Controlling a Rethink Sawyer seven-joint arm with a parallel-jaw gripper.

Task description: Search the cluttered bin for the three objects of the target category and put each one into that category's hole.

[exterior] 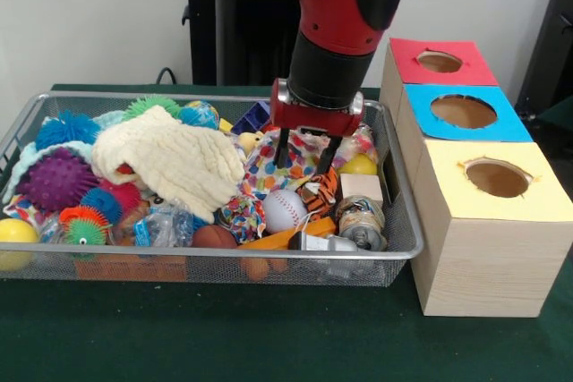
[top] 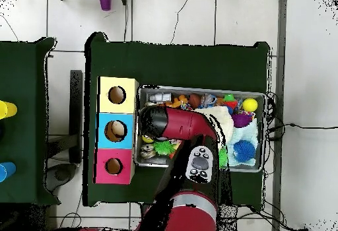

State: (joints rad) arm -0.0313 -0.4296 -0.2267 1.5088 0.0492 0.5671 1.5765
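Note:
The silver wire-mesh bin (exterior: 405, 248) is full of toys. My gripper (exterior: 304, 155) hangs inside its right half, with its two dark fingers (exterior: 283, 148) spread open and empty over a spotted cloth (exterior: 300, 167) and a tiger-striped toy (exterior: 320, 192). A baseball (exterior: 285, 209) lies just in front of the gripper. The red-topped box's hole (exterior: 439, 62) is at the far end of the box row, right of the bin. In the overhead view the arm (top: 173, 124) covers the gripper and the bin's (top: 198, 88) left part. The red box's hole (top: 113, 166) shows there too.
A cream knitted cloth (exterior: 170, 163), a purple spiky ball (exterior: 55, 178), a blue spiky ball (exterior: 67, 127), a yellow ball (exterior: 13, 241) and a tin can (exterior: 363, 221) crowd the bin. The blue-topped hole (exterior: 464, 111) and yellow-topped hole (exterior: 497, 177) lie nearer the camera.

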